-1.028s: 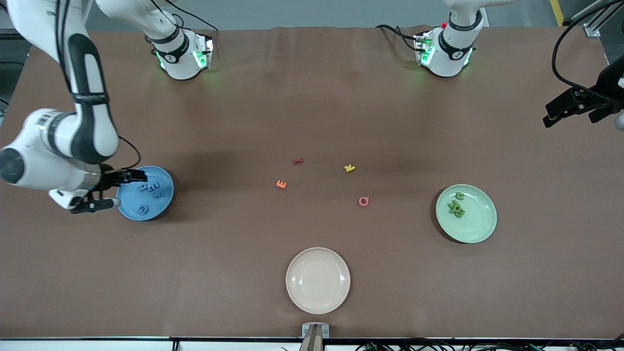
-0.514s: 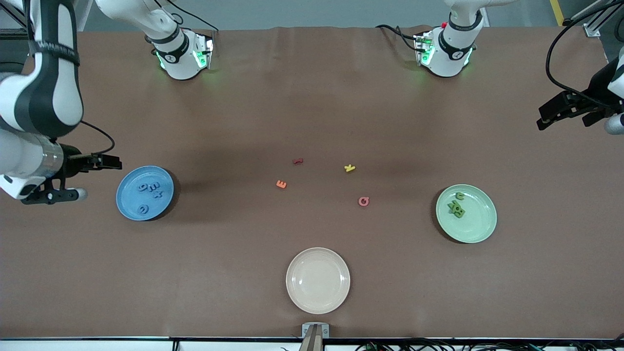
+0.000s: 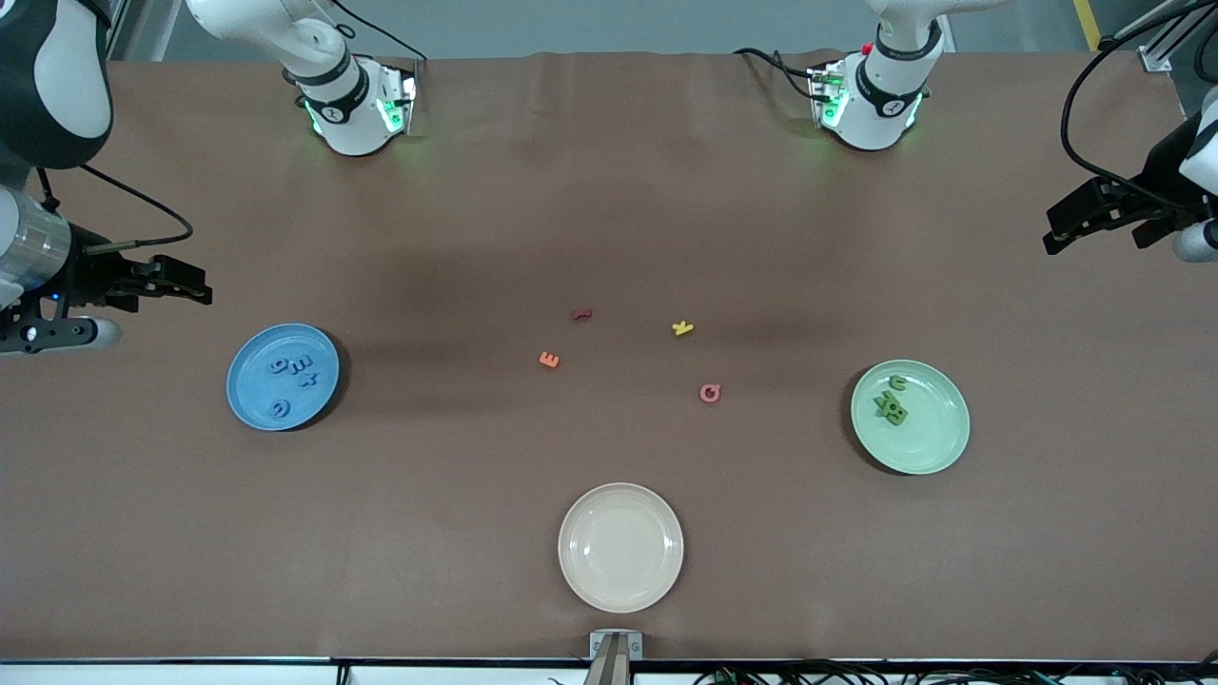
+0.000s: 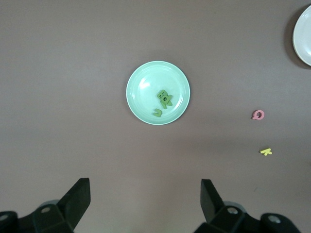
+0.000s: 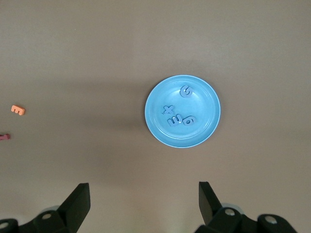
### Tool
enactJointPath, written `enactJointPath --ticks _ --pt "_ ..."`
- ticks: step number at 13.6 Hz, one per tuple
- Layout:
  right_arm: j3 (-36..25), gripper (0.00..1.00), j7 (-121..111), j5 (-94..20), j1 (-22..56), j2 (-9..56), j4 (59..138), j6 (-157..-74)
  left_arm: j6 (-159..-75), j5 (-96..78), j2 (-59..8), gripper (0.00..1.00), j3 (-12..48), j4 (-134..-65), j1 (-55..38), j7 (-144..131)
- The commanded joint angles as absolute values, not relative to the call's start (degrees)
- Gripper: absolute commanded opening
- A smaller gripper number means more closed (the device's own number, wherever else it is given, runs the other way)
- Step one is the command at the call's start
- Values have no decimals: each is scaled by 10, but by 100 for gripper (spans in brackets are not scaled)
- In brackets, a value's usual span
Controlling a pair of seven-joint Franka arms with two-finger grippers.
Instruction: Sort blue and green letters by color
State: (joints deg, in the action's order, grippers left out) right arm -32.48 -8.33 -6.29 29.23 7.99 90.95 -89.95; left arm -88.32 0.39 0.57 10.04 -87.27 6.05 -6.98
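Note:
Four blue letters [image 3: 290,373] lie in the blue plate [image 3: 252,392] toward the right arm's end of the table. The right wrist view shows them [image 5: 174,119] in that plate [image 5: 206,108]. The green letters [image 3: 893,407] lie piled in the green plate [image 3: 937,430] toward the left arm's end. The left wrist view shows them [image 4: 164,98] in that plate [image 4: 143,85]. My right gripper [image 3: 202,283] is open and empty, high over bare table beside the blue plate; it also shows in its wrist view [image 5: 143,189]. My left gripper [image 3: 1050,231] is open and empty, high over the table's edge; its wrist view [image 4: 145,183] shows it too.
A cream plate [image 3: 620,546] sits near the front camera. An orange E [image 3: 549,360], a dark red piece [image 3: 581,314], a yellow K [image 3: 682,328] and a pink Q [image 3: 710,392] lie mid-table.
My right gripper has risen and drawn away from the blue plate toward the right arm's end of the table. My left gripper has shifted slightly. The letters have not moved.

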Motion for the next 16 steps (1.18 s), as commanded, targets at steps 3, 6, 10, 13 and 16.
enactJointPath --ticks 3,6,10,13,16 --pt "-195 98 -69 -51 172 62 916 -898 -896 4 2 100 106 -870 69 -71" --pt "-93 98 -69 -42 72 58 915 -902 -897 4 1 100 105 -871 72 -70" --pt "-14 98 -37 -1 16 40 916 -906 -897 4 1 100 105 -869 73 -63" --pt "39 99 -37 1 -32 38 920 -918 -897 4 0 100 104 -869 74 -61" --pt "39 100 -37 1 -33 39 919 -928 -897 4 -8 100 104 -852 69 -68"
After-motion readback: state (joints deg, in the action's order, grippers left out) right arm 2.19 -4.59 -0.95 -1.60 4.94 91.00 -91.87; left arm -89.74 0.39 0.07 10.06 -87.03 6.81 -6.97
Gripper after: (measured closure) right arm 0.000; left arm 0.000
